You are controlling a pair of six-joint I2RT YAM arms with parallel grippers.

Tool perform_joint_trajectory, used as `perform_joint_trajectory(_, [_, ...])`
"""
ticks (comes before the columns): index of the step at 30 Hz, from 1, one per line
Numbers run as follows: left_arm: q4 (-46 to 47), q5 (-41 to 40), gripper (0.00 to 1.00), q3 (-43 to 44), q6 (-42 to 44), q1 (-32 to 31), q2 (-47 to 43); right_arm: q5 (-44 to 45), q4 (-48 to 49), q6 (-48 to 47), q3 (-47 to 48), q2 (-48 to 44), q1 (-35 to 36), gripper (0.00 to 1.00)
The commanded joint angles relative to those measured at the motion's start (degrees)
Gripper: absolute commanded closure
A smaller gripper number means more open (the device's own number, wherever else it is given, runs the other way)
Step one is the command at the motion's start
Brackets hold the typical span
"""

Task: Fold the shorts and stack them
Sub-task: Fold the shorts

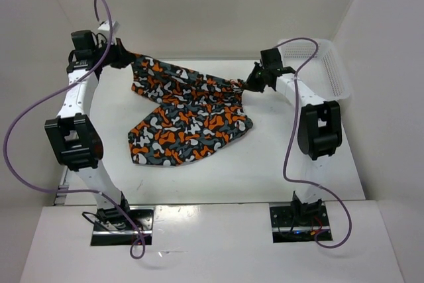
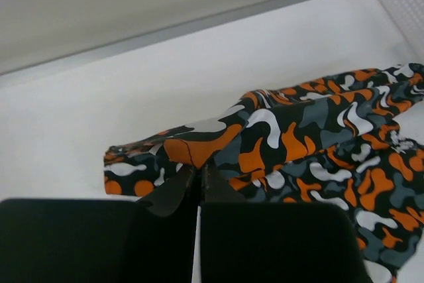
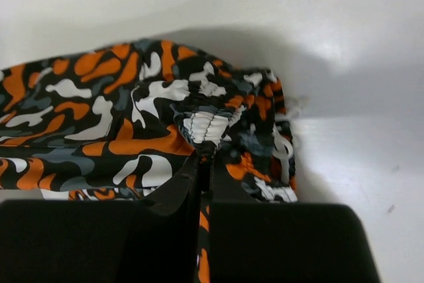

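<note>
Left claw [image 2: 199,171]: pressed together on one corner of the shorts [image 2: 298,144], held up for folding.
Right claw [image 3: 204,156]: pinching the gathered waistband opposite, so the edge hangs taut.
Shorts from above: strung between both claws at the far side, rest draped on the table [image 1: 265,170].
Basket [image 1: 331,64]: far right, near side partly hidden behind the right arm [image 1: 318,127].

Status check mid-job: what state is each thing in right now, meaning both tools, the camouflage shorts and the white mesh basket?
Left tool: shut on one end of the shorts.
Right tool: shut on the gathered opposite end.
Orange, white, grey and black camouflage fabric shorts: one edge stretched between the two tools, the rest lying on the white table.
White plastic mesh basket: upright at the far right, apart from the shorts.
</note>
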Motion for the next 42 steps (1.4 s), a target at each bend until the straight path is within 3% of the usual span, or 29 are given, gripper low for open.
perform_joint_trajectory(1, [2.2,3.6,1.00,-3.1,1.5,1.1,-7.1,1.1,1.5,-1.5,-5.1,-6.1,-1.5,1.00])
perform_joint_trajectory(7, [2.5,7.1,1.00,-24.0,1.5,1.1,-26.8,-0.1,2.1,-2.0,-14.3,-13.8,-1.5,1.00])
perform_joint_trajectory(15, [-9.4,9.8,1.00,-42.4,1.5,2.3,-50.4,-0.1,0.3,-2.5,-23.5,-24.1,-1.5,1.00])
perform_joint_trajectory(22, [-20.2,8.8,1.00,-56.6,1.5,2.3,-58.2,-0.1,-3.6,-3.1,-35.2,-35.2,-1.5,1.00])
perform_joint_trajectory(27, [-22.5,4.0,1.00,-58.5,1.5,2.3,-59.6,-1.4,-5.3,0.1,-44.2,-41.7,-1.5,1.00])
perform_joint_trajectory(37, [-23.8,-3.1,1.00,-56.4,1.5,4.1,-58.4,-3.9,-11.4,5.5,-46.7,-51.6,-1.5,1.00])
perform_joint_trajectory(42, [-24.8,-3.8,1.00,-56.3,1.5,4.6,-58.4,-3.2,-13.5,10.8,-48.9,-57.6,5.9,1.00])
